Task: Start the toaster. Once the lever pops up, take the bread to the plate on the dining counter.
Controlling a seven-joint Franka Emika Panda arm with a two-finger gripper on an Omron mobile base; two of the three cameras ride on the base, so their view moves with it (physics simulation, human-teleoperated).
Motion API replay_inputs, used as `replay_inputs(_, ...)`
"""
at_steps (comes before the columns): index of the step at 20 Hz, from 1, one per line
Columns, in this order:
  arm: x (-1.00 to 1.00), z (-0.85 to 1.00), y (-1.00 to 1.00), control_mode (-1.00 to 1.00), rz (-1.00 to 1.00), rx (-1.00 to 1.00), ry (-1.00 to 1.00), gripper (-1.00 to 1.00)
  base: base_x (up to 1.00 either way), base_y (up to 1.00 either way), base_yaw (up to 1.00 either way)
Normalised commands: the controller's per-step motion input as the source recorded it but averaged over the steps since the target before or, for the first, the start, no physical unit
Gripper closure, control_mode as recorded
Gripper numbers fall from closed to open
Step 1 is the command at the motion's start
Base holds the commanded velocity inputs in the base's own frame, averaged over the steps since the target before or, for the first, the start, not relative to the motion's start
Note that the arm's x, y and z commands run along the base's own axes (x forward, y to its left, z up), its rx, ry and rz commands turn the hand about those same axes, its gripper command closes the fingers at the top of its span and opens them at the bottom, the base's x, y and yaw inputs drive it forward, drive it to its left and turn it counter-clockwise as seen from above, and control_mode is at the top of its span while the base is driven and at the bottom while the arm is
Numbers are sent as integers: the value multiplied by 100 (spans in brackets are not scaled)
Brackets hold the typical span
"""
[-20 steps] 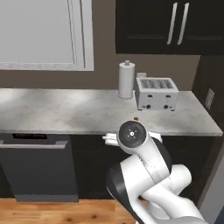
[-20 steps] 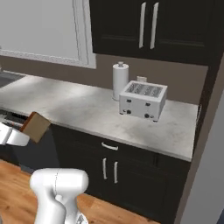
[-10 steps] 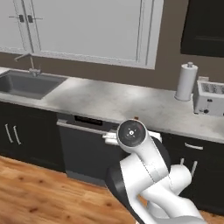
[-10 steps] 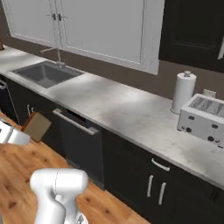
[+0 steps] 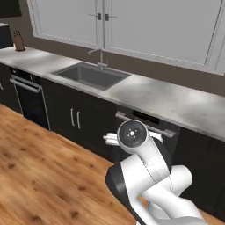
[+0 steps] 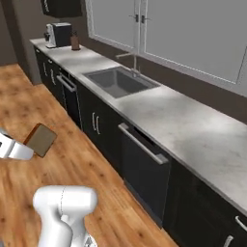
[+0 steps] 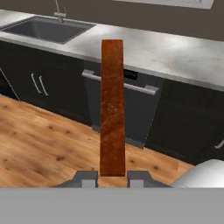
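Since a moment ago my base has swung left along the kitchen run: the toaster and paper-towel roll have left my views, and a sink [image 5: 91, 75] now sits in the grey counter [image 5: 176, 103]. My gripper [image 7: 112, 177] stays clamped on the bread [image 7: 112, 107], which stands edge-on straight out from the fingertips. Beyond the slice is a dark dishwasher [image 7: 124, 107]; wooden floor [image 7: 39, 140] lies below my hand. In the right base view the bread [image 6: 40, 140] hangs over that floor.
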Motion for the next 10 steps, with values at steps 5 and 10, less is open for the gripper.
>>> replay_inputs(5, 0, 0, 0, 100, 0, 0, 0, 100, 6, 50, 51)
replay_inputs(10, 0, 0, 0, 100, 0, 0, 0, 100, 10, 41, 51)
